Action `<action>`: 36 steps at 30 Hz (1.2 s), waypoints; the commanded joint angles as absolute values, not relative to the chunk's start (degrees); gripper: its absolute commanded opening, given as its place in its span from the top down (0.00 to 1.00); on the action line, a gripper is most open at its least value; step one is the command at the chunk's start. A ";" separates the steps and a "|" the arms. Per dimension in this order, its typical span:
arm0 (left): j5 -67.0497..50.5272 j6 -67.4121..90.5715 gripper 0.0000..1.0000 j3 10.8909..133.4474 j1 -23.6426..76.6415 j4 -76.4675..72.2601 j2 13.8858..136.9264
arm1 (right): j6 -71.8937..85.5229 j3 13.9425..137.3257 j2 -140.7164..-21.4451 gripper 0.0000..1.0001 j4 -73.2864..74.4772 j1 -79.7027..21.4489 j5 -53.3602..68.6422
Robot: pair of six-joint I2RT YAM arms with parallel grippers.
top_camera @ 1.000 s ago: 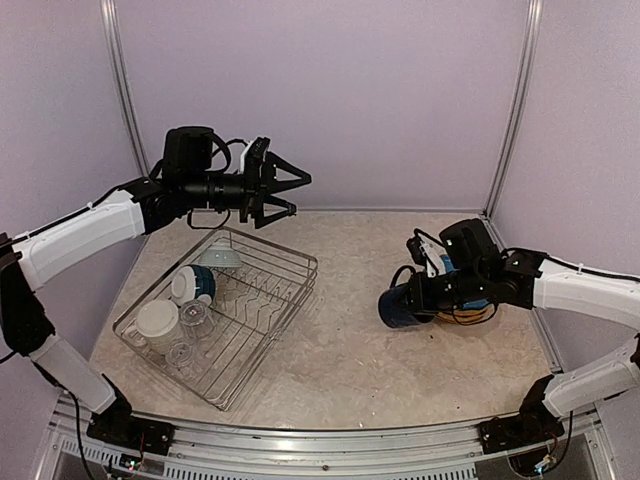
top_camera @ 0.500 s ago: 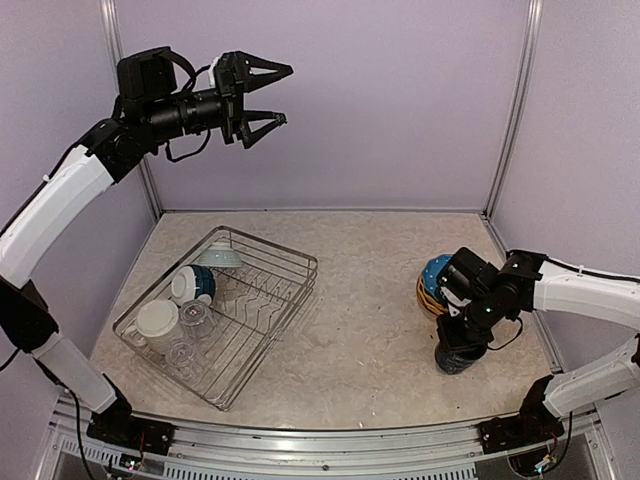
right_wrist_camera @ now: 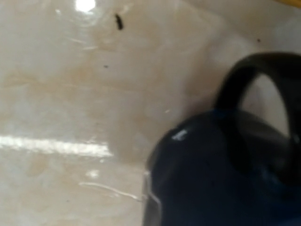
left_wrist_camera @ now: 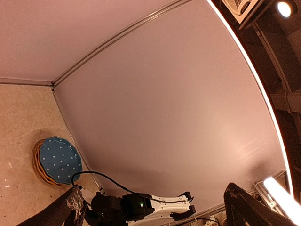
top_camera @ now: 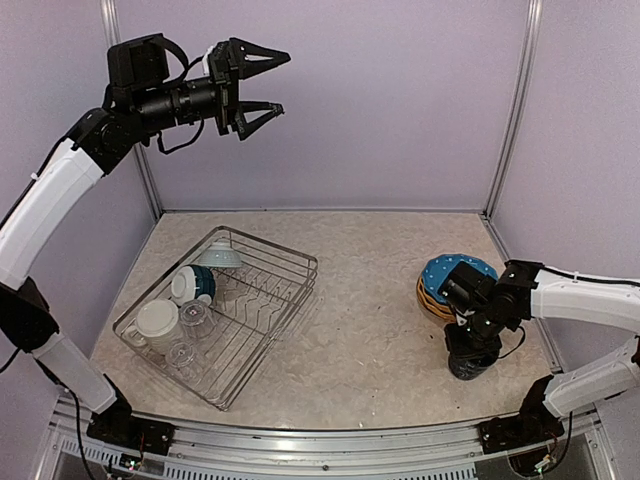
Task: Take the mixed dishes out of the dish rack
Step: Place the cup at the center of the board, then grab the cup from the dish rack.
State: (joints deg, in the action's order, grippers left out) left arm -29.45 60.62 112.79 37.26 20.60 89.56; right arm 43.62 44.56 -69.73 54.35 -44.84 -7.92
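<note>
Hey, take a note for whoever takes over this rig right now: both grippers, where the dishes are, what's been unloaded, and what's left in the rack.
Left gripper: fingers open, empty, raised high near the back wall, far from the dish rack.
Right gripper: shut on the navy mug, which seems to stand on the table at front right.
Done: plate stack, with a blue dotted plate on top, is on the table just behind the mug.
To do: release the mug, then unload the cream mug, two teal and white bowls and two clear glasses from the rack.
</note>
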 commanded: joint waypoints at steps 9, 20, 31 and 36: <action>-29.15 53.91 0.01 116.04 35.87 22.69 86.07 | 44.63 45.60 -64.48 0.63 52.13 -45.12 -11.75; -26.08 48.50 0.01 112.97 35.36 29.68 86.30 | 42.26 47.45 -63.61 0.27 52.48 -44.98 -12.05; -11.05 36.17 0.01 88.95 31.82 56.45 74.20 | 38.80 51.15 -57.59 0.00 52.13 -45.00 -16.06; -11.84 41.39 0.01 78.29 32.98 62.49 68.52 | 34.36 54.39 -57.66 0.00 48.02 -44.98 -18.68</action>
State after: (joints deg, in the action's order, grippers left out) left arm -13.89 39.33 83.35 31.99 52.88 72.55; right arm 38.48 50.85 -57.63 51.88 -44.84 -15.25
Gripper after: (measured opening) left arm 0.989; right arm 0.997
